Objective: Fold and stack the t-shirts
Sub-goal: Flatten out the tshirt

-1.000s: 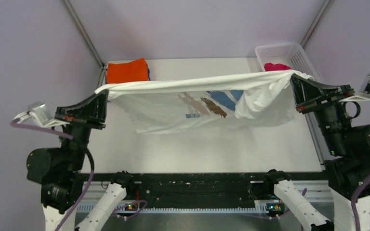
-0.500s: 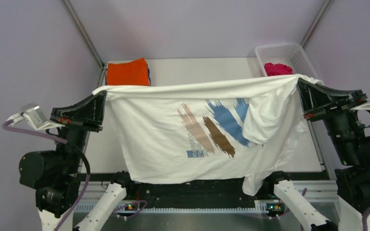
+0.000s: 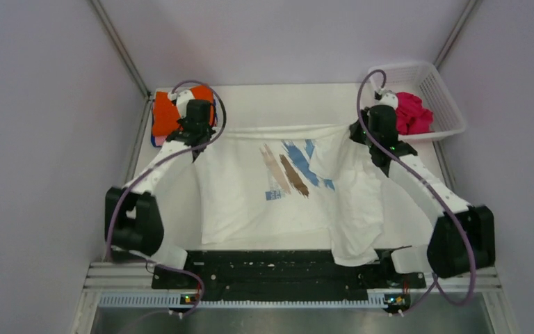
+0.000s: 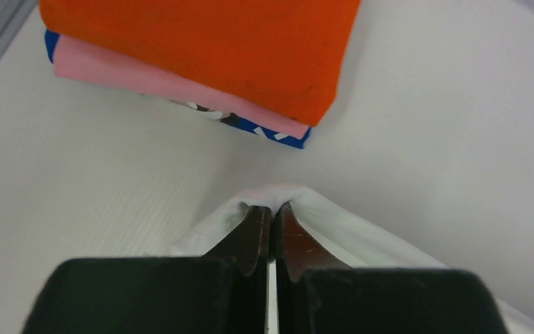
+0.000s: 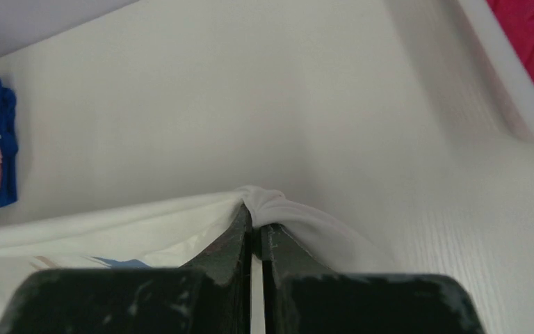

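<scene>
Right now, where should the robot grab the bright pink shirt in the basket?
Probably pinch the top of the magenta shirt, coming straight down: it lies heaped in the basket, whose walls block the sides.

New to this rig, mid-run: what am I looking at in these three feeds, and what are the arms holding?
The wide picture looks down from above and behind two robot arms bolted at the near edge of the table. The other two come from a camera on each wrist, looking along that arm's fingers. The left gripper and right gripper each pinch the far edge of a white printed t-shirt spread over the table. At the back left sits a folded stack: an orange shirt on a pink shirt on a blue shirt. A magenta shirt lies in the white basket at the back right.
</scene>
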{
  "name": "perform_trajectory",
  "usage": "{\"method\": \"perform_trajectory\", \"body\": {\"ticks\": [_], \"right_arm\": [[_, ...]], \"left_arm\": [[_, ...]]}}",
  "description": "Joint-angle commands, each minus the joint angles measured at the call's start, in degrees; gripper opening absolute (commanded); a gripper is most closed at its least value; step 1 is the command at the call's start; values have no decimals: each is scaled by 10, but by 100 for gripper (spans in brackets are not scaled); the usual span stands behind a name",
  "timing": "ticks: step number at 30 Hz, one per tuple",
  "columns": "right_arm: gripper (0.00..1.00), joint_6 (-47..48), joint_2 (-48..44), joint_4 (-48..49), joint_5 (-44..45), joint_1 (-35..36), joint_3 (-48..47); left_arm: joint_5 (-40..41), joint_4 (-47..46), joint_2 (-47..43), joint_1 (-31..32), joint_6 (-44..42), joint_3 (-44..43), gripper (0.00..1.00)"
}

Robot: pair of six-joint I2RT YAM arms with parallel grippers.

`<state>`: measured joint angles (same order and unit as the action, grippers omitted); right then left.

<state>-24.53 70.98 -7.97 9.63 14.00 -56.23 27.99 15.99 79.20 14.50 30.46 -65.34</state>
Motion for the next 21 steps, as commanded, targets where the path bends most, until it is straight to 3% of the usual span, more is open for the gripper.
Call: {"method": "perform_trajectory", "body": {"ticks": [1,3,4,5,6,7,8,9,10,11,15,21], "right_arm": [[0,-23,151,176,8,-15,-46],[0,-27,240,197,0,-20,-95],[0,-27,295,204,1,-21,-125],[0,-28,333,210,2,-22,-152],[0,-33,366,209,4,-23,-183],[6,-37,396,199,0,-27,-214],[21,-42,419,188,-5,-30,-242],[29,-45,437,180,-5,-33,-268],[41,-46,448,170,-5,-34,-288],[52,-40,454,161,-4,-36,-306],[96,4,421,113,-28,-36,-321],[99,-1,219,122,-100,-35,-109]], "left_arm": [[23,-27,175,-50,17,-101,0],[-14,-18,249,-60,15,-166,0],[-24,-21,282,-63,14,-194,6],[-38,-21,309,-66,13,-224,17],[-49,-14,335,-67,14,-256,35],[-60,-6,355,-68,12,-282,47],[-68,5,372,-68,11,-310,54],[-77,15,383,-68,9,-331,68],[-91,19,389,-68,5,-346,88],[-105,21,387,-68,-1,-355,97],[-185,13,333,-66,-16,-330,99],[-263,44,165,-35,0,-182,99]]}}
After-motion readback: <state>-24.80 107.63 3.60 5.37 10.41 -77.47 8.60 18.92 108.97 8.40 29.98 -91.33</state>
